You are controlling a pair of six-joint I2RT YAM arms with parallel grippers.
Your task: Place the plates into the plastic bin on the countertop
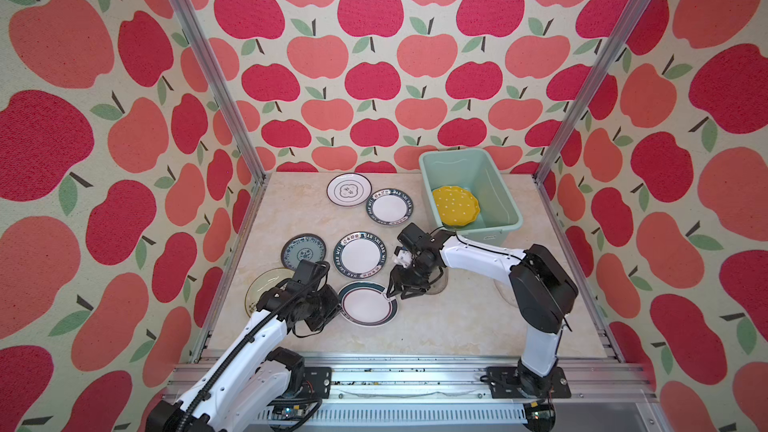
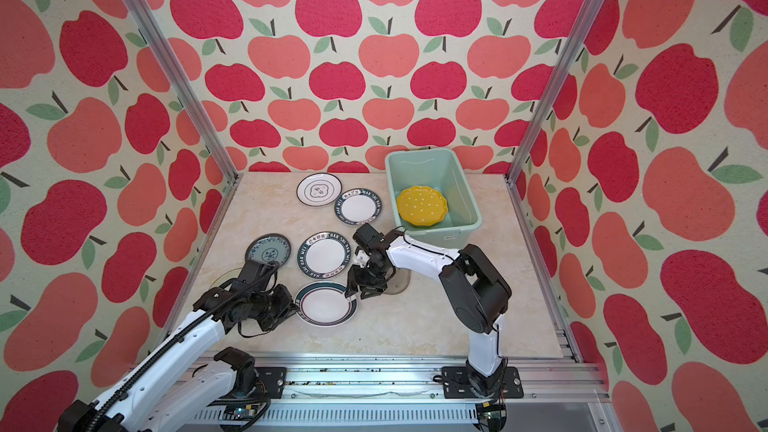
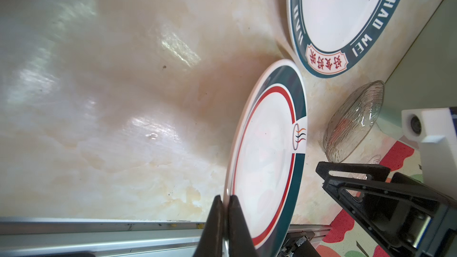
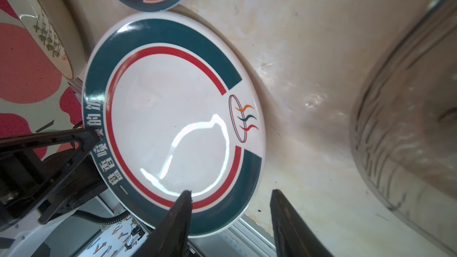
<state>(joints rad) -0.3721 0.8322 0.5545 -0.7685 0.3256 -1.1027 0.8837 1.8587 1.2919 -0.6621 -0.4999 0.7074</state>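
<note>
Left gripper [image 3: 223, 200] pinches the red-ringed plate [image 3: 267, 169] by its rim; right gripper [image 4: 230, 191] stands open at the other side. It looks hard, slippery and breakable, so the rim seems best to hold.

bright even light; glare on the countertop [image 3: 173, 45]; glass plate [image 4: 408, 119] blurred, perhaps defocus.

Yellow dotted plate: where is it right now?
In both top views the yellow dotted plate sits inside the mint-green bin, at the back right of the countertop, toward the bin's near end.
</note>
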